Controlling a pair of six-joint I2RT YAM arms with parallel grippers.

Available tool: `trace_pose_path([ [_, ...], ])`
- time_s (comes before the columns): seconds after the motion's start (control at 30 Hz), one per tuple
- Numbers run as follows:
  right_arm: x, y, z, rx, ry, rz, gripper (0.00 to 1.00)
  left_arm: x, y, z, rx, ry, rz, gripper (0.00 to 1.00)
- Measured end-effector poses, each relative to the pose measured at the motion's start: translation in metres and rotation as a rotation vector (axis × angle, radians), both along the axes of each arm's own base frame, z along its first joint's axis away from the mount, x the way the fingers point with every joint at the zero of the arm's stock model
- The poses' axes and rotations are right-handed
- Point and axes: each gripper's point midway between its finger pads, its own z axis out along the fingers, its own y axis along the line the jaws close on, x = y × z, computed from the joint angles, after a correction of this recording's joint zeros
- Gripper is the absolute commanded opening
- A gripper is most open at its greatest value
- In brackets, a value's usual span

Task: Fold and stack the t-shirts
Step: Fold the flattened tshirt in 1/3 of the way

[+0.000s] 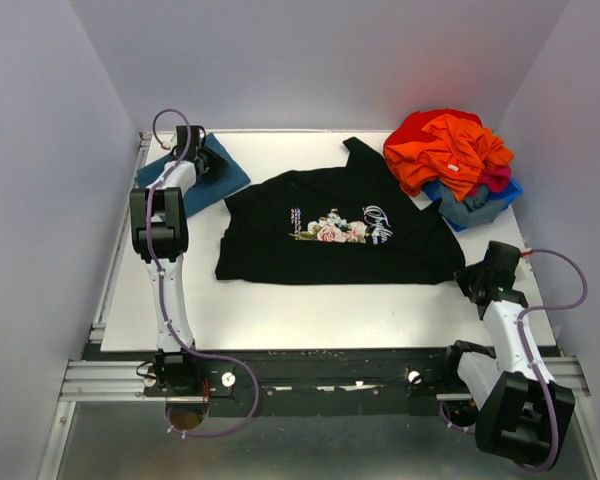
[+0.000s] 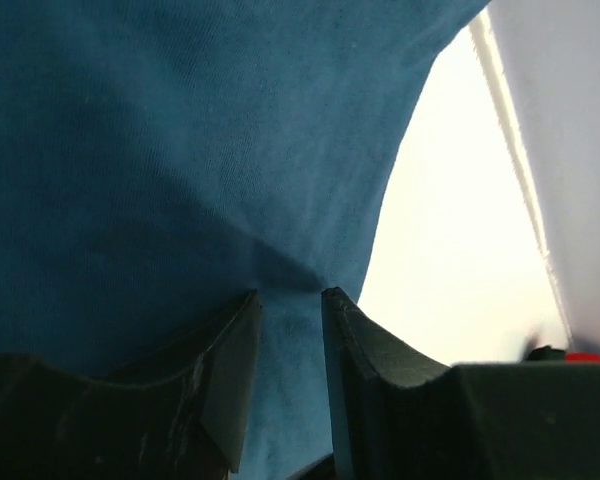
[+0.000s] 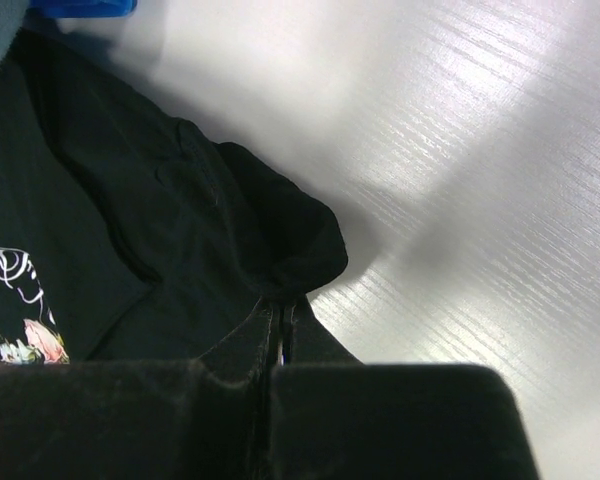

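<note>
— White table (image 1: 330, 315), lilac walls (image 1: 330, 60) on three sides: we enter the ground first. What lies on it?

— Item one, black t-shirt (image 1: 270, 240): spread flat mid-table, floral print (image 1: 332, 228) facing up, not yet folded. Item two, teal shirt (image 1: 230, 178): a folded slab at the far left corner, beside item one's left edge.

— And how do we hold them?

— Right gripper (image 3: 277, 318): clenched on the black t-shirt's near right corner, where cloth puckers up into the closed fingers (image 3: 230, 350). We judge that grip to be the start of a fold, drawing the corner across. Left gripper (image 2: 292, 300): resting part open on the teal cloth, with flat fabric showing between its tips. We take it as placing or steadying the base of the stack.

— Other entries?

— Pile of red and orange clothes (image 1: 445, 150) over a grey garment (image 1: 468, 208), in a blue bin (image 1: 505, 195), far right corner. One black sleeve (image 1: 365, 152) reaches nearly to that pile.

— Obstacles?

— We note the pile crowding the far right. The teal shirt touches or nearly touches the black one; we cannot tell which.
</note>
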Motion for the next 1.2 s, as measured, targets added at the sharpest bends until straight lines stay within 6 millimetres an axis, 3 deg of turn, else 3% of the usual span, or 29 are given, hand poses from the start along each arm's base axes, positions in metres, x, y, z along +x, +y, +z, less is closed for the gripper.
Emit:
trace_pose_path([
  [0.2,0.004,0.0,0.0,0.009,0.009,0.006,0.01,0.027,0.02,0.001,-0.022,-0.027,0.03,0.47],
  [0.4,0.007,0.003,-0.001,0.024,0.023,0.028,0.02,0.074,0.036,0.007,-0.022,-0.101,0.04,0.48],
  [0.53,0.011,0.006,0.003,0.023,0.005,0.057,0.11,0.077,0.038,0.009,-0.035,-0.12,0.013,0.59],
  [0.6,0.012,0.008,0.005,0.023,-0.004,0.076,0.15,0.07,0.036,0.01,-0.031,-0.116,0.002,0.61],
  [0.7,0.016,0.013,0.009,0.028,-0.025,0.118,0.3,0.051,0.03,0.015,-0.023,-0.091,-0.026,0.63],
  [0.73,0.017,0.015,0.011,0.028,-0.035,0.137,0.36,0.041,0.026,0.025,-0.02,-0.09,-0.041,0.63],
  [1.0,0.039,0.044,0.036,0.052,-0.186,0.343,0.41,-0.04,-0.002,0.084,-0.02,-0.113,-0.122,0.63],
  [1.1,0.043,0.071,0.038,0.063,-0.193,0.464,0.41,-0.069,-0.01,0.092,-0.017,-0.131,-0.144,0.63],
  [1.2,0.047,0.115,0.042,0.076,-0.182,0.635,0.39,-0.101,-0.019,0.083,-0.024,-0.115,-0.171,0.63],
])
